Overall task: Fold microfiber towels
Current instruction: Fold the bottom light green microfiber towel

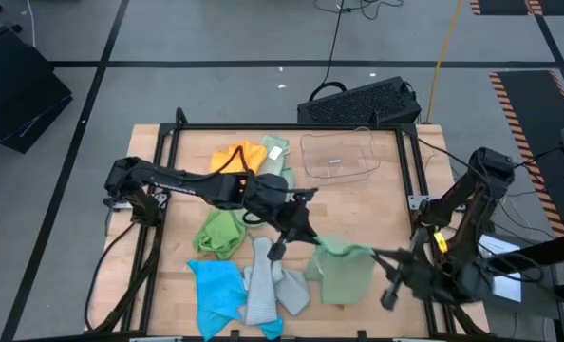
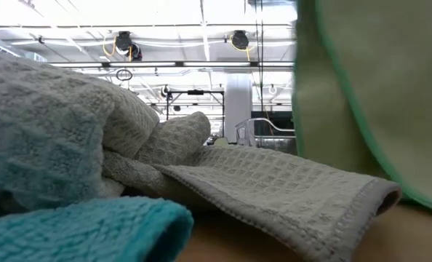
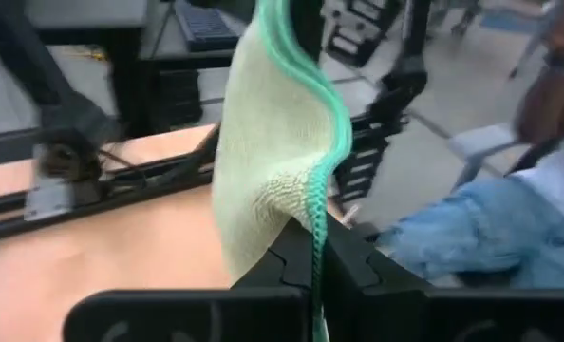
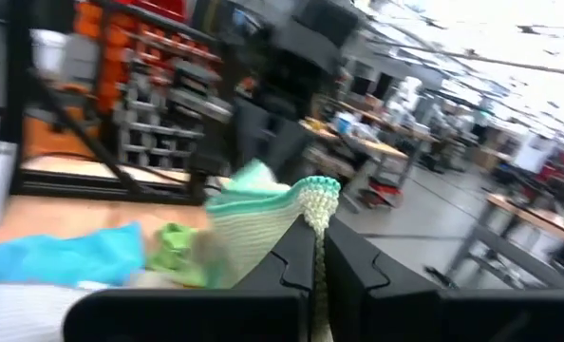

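Near the front right of the table, a pale green towel hangs lifted between both tools. Left tool is closed on the towel's left upper corner; left wrist view shows the green-edged hem pinched between its 2 fingers. Right tool is closed on the opposite upper corner; right wrist view shows the hem clamped the same way. Cloth drapes downward from the 2 grip points toward the table's front edge.

Other towels on the table:
- grey towel, rumpled, at front centre, just left of the held cloth.
- blue towel, crumpled, touching the grey one on its left.
- bright green towel, bunched, behind the blue one, under the left arm.
- orange towel, at the rear, with another pale green towel beside it carrying a white tag.

Clear plastic bin sits at rear right of centre, well apart from the held towel.

Low view: grey waffle-weave cloth and blue cloth fill the foreground; held pale green cloth hangs at right.
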